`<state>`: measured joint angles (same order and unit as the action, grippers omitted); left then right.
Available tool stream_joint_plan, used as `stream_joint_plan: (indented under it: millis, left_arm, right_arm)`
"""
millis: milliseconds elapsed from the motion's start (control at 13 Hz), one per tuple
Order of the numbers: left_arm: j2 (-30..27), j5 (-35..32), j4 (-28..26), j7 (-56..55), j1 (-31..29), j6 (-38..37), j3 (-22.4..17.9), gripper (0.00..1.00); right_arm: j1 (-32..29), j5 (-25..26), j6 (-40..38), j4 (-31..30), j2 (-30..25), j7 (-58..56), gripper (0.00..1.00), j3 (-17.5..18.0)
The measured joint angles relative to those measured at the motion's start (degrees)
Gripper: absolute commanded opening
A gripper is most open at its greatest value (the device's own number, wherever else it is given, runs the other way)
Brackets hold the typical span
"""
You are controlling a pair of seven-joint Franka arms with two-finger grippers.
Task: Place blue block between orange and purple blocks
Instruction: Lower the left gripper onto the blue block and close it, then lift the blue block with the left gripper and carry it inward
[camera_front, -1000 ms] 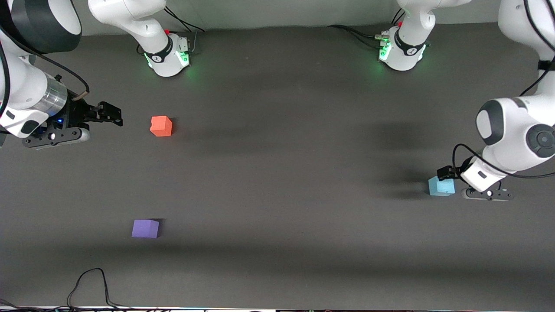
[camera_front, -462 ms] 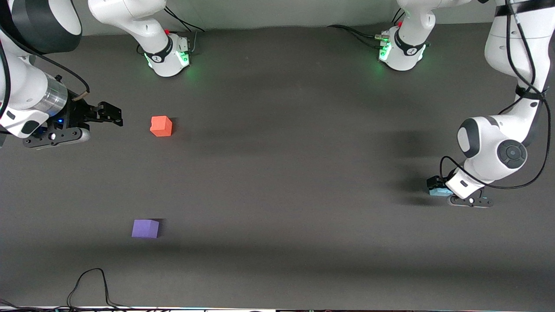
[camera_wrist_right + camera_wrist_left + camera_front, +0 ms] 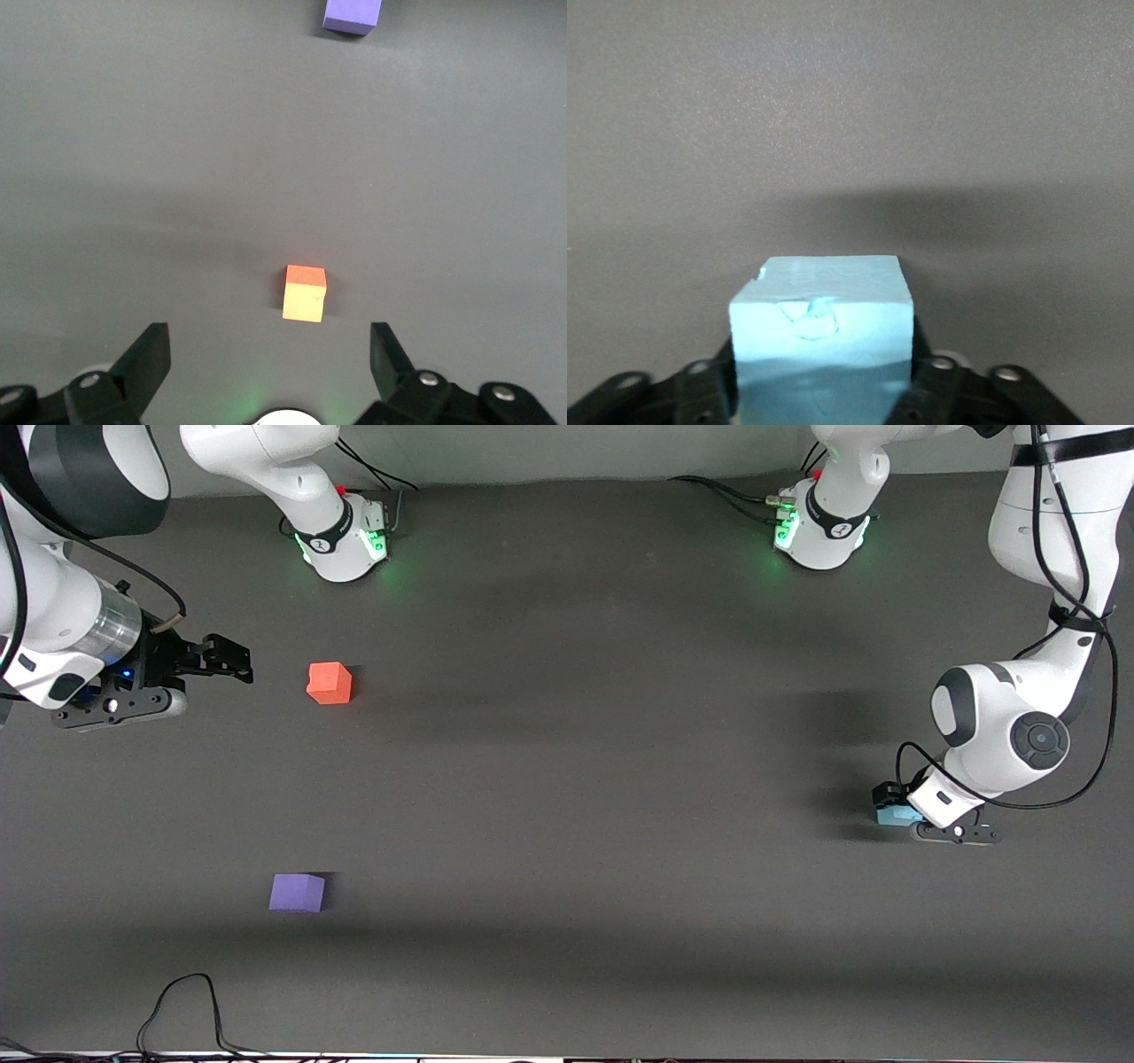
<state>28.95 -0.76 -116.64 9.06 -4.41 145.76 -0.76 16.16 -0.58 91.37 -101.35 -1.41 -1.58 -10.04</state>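
The light blue block (image 3: 888, 814) rests on the dark table near the left arm's end. My left gripper (image 3: 895, 806) is down over it and closing on it. In the left wrist view the blue block (image 3: 821, 323) fills the gap, with a black finger at each side. The orange block (image 3: 330, 683) lies toward the right arm's end, and the purple block (image 3: 297, 892) lies nearer the front camera than it. My right gripper (image 3: 232, 662) waits open high above the table, with nothing between its fingers; the purple block (image 3: 353, 15) also shows in that view.
A black cable (image 3: 186, 1001) loops on the table near the front edge at the right arm's end. The two arm bases (image 3: 341, 531) (image 3: 819, 527) stand along the edge farthest from the front camera.
My left arm came down over the blue block and its jaws began to close. The right arm has barely moved. All three blocks stay where they were.
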Motion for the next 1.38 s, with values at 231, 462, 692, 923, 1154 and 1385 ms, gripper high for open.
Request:
stream_joint_plan:
  millis: [231, 462, 692, 923, 1154, 1385]
  left_arm:
    - [-0.2, 0.0, 0.2, 0.0, 0.0, -0.2, -0.1, 0.38]
    - [-2.2, 0.0, 6.3, 0.0, -0.2, -11.2, -1.0, 0.38]
    - [-5.7, 0.0, 21.5, 0.0, -0.2, -33.8, -1.1, 0.38]
    - [-6.7, 0.5, 32.7, -3.1, 0.4, -47.5, 0.3, 0.38]
    - [-6.6, 0.9, 39.3, -18.4, 3.7, -53.8, 6.2, 0.37]
    - [-5.3, 0.9, 40.9, -38.8, 12.5, -53.0, 11.3, 0.34]
  right_arm:
    - [0.0, 0.0, 0.7, -0.6, 0.5, 0.0, 1.00, 0.0]
    - [0.0, 0.0, 0.7, -0.7, 0.5, 0.0, 1.00, 0.0]
    - [0.0, 0.0, 0.8, -0.7, 0.5, 0.0, 1.00, 0.0]
    - [0.1, 0.0, 0.8, -0.7, 0.5, 0.0, 1.00, 0.0]
    - [0.1, 0.0, 0.8, -0.7, 0.5, 0.0, 1.00, 0.0]
    - [0.1, 0.0, 0.8, -0.7, 0.5, 0.0, 1.00, 0.0]
